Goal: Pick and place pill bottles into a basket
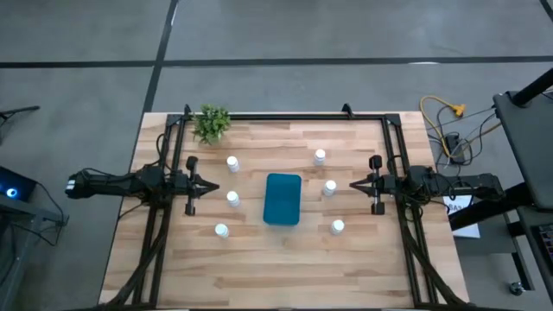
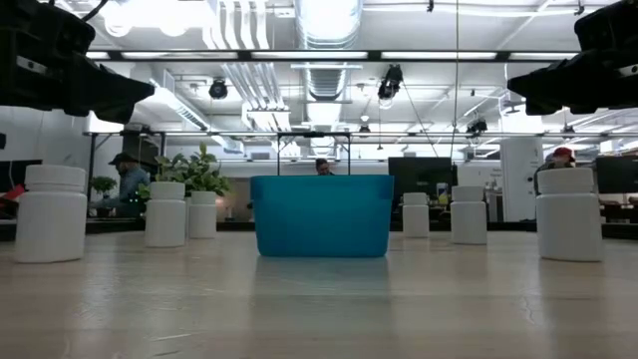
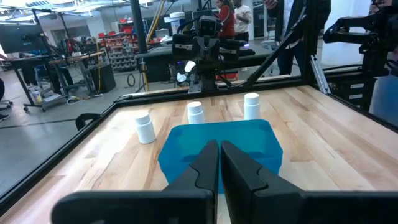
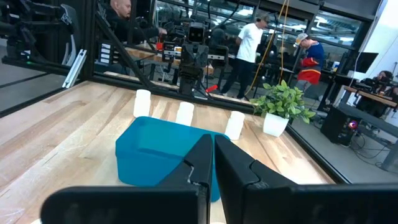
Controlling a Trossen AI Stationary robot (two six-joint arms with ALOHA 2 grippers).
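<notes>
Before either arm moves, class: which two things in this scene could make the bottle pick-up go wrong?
1. The pill bottles look narrow and upright; a sideways nudge from the shut left end effector could topple one.
2. The plant stands near the far-left bottle; an arm reaching there might brush it.

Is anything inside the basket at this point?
Nothing shows inside the basket: the high view and both wrist views show only bare blue interior. All six pill bottles stand on the table around it. Wrist-view fingers hide part of the near rim.

Grey floor (image 1: pixel 78 34), ceiling ducts (image 2: pixel 329 20), overhead lights (image 2: pixel 150 12)
</notes>
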